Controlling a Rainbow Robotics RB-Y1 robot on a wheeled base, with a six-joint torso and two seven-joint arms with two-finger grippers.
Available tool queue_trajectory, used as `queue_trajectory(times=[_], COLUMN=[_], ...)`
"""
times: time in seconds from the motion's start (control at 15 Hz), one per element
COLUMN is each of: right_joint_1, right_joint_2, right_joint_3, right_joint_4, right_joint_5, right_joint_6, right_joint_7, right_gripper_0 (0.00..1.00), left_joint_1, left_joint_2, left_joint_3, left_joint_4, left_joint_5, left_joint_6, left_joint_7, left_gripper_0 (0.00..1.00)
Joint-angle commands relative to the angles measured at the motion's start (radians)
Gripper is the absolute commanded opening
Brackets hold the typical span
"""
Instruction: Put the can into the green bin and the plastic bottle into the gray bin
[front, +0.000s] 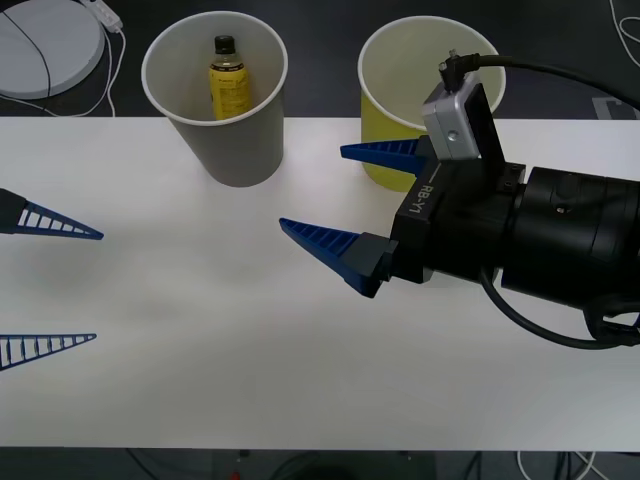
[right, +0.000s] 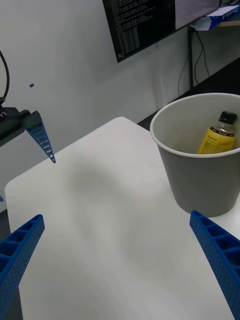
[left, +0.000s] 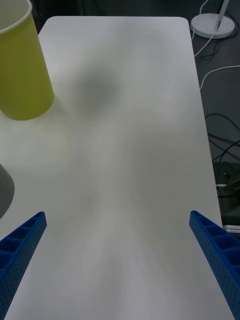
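The gray bin (front: 230, 140) stands at the table's back, left of centre, and the plastic bottle (front: 229, 80) stands upright inside it. The right wrist view shows the same gray bin (right: 200, 175) with the plastic bottle (right: 217, 134) in it. The green bin (front: 385, 85) stands to its right, partly behind my right wrist. My right gripper (front: 330, 200) hovers open in front of the green bin, holding nothing. My left gripper (front: 55, 285) is open at the table's left edge, facing the bare table. The can is hidden.
A white round base (front: 45, 45) with cables lies on the floor beyond the table's back left corner. A dark monitor (right: 145, 25) hangs on the wall. The white table (front: 200, 330) is bare between the grippers. Cables run past the table's side (left: 220, 125).
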Motion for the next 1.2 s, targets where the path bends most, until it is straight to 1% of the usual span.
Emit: queue_trajectory(times=[0.07,0.27,0.33,0.4,0.53,0.73,0.87,0.93,1.0,1.07,1.2], right_joint_1=[0.06,0.117,0.129,0.133,0.133,0.133,0.135,0.135,0.135,0.133,0.133], right_joint_2=[-0.044,-0.083,-0.094,-0.101,-0.117,-0.156,-0.187,-0.199,-0.202,-0.204,-0.204], right_joint_3=[0.0,0.001,0.009,0.019,0.044,0.061,0.072,0.078,0.078,0.073,0.044], right_joint_4=[0.019,0.078,0.11,0.136,0.19,0.211,0.24,0.26,0.288,0.331,0.391], right_joint_5=[0.063,0.149,0.19,0.211,0.23,0.248,0.264,0.293,0.348,0.423,0.537], right_joint_6=[-0.12,-0.284,-0.352,-0.406,-0.513,-0.59,-0.673,-0.719,-0.772,-0.851,-0.958], right_joint_7=[0.005,0.004,-0.006,-0.01,-0.013,-0.035,-0.056,-0.098,-0.171,-0.266,-0.409], right_gripper_0=[1.0,1.0,1.0,1.0,1.0,1.0,1.0,1.0,1.0,1.0,1.0], left_joint_1=[0.0,0.0,0.0,0.0,0.0,0.0,0.0,0.0,0.0,0.0,0.0], left_joint_2=[0.0,0.0,0.0,0.0,0.0,0.0,0.0,0.0,0.0,0.0,0.0], left_joint_3=[0.0,0.0,0.0,0.0,0.0,0.0,0.0,0.0,0.0,0.0,0.0], left_joint_4=[0.0,0.0,0.0,0.0,0.0,0.0,0.0,0.0,0.0,0.0,0.0], left_joint_5=[0.0,0.0,0.0,0.0,0.0,0.0,0.0,0.0,0.0,0.0,0.0], left_joint_6=[0.0,0.0,0.0,0.0,0.0,0.0,0.0,0.0,0.0,0.0,0.0], left_joint_7=[0.0,0.0,0.0,0.0,0.0,0.0,0.0,0.0,0.0,0.0,0.0], left_gripper_0=[1.0,1.0,1.0,1.0,1.0,1.0,1.0,1.0,1.0,1.0,1.0])
